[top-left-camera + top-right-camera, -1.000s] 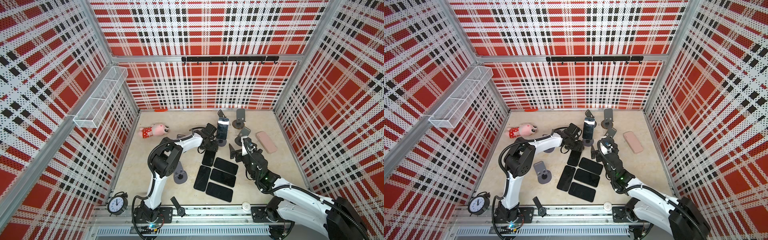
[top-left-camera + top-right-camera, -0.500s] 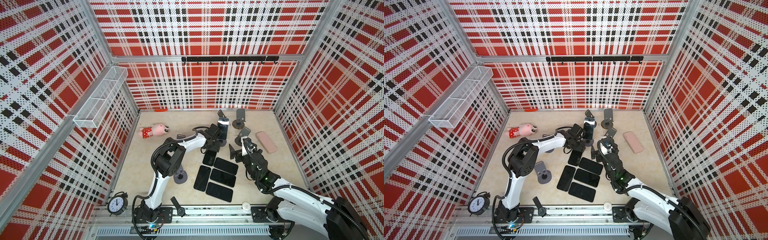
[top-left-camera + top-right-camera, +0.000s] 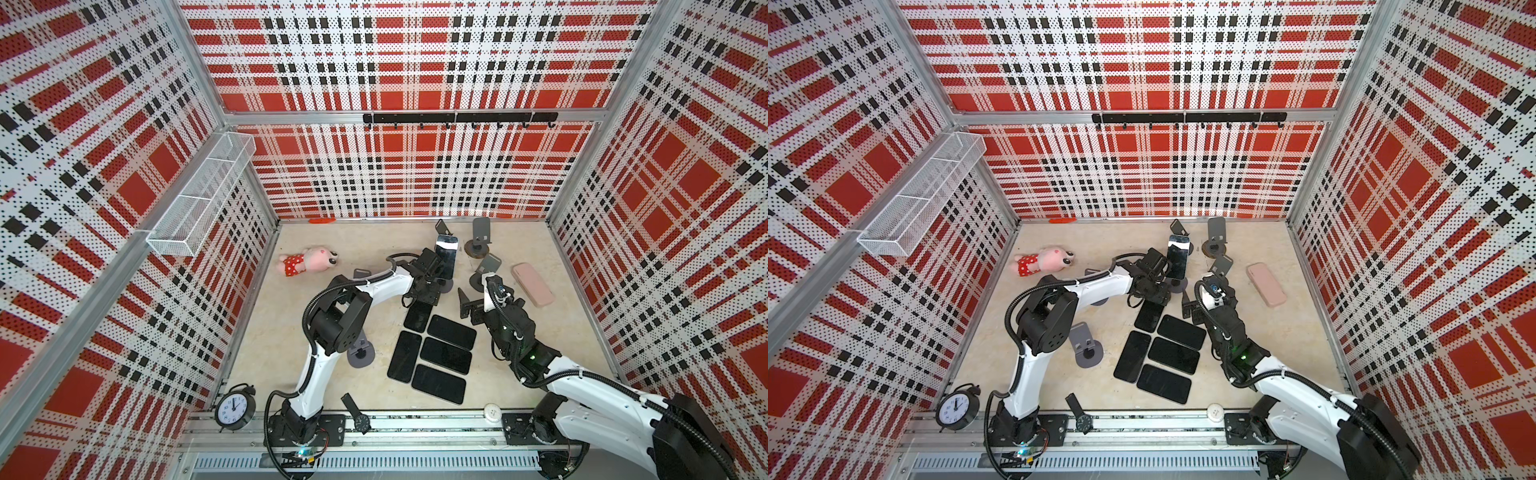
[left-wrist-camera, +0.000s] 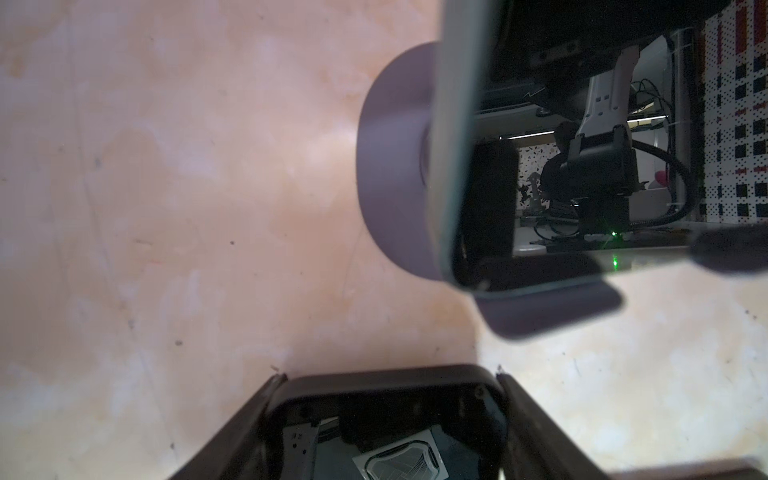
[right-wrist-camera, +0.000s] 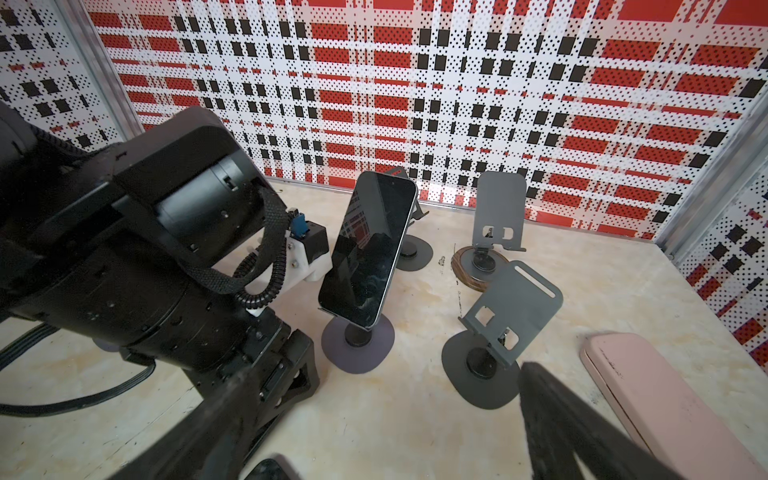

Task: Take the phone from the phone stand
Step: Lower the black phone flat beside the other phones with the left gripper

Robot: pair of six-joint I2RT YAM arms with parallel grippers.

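The phone (image 3: 446,253) (image 3: 1178,259) (image 5: 370,249) leans upright, screen forward, on its purple round-based phone stand (image 5: 357,345) (image 4: 390,166). Just in front and left of that stand sits my left gripper (image 3: 428,293) (image 3: 1156,293) (image 4: 388,376). It is shut on the end of another black phone (image 3: 417,318) (image 4: 386,415), which lies flat on the table. To the right of the stand, my right gripper (image 3: 469,305) (image 5: 389,370) is open over bare table and holds nothing.
Several black phones (image 3: 446,353) lie side by side in the middle. Empty stands (image 3: 481,232) (image 3: 487,268) (image 3: 359,351) stand around. A pink case (image 3: 532,284) lies at the right, a plush toy (image 3: 309,261) at the left. A clock (image 3: 235,407) and a watch (image 3: 356,411) are at the front rail.
My left arm has stretched a little further right, bringing its wrist closer to the phone on the stand. The right arm has not moved.
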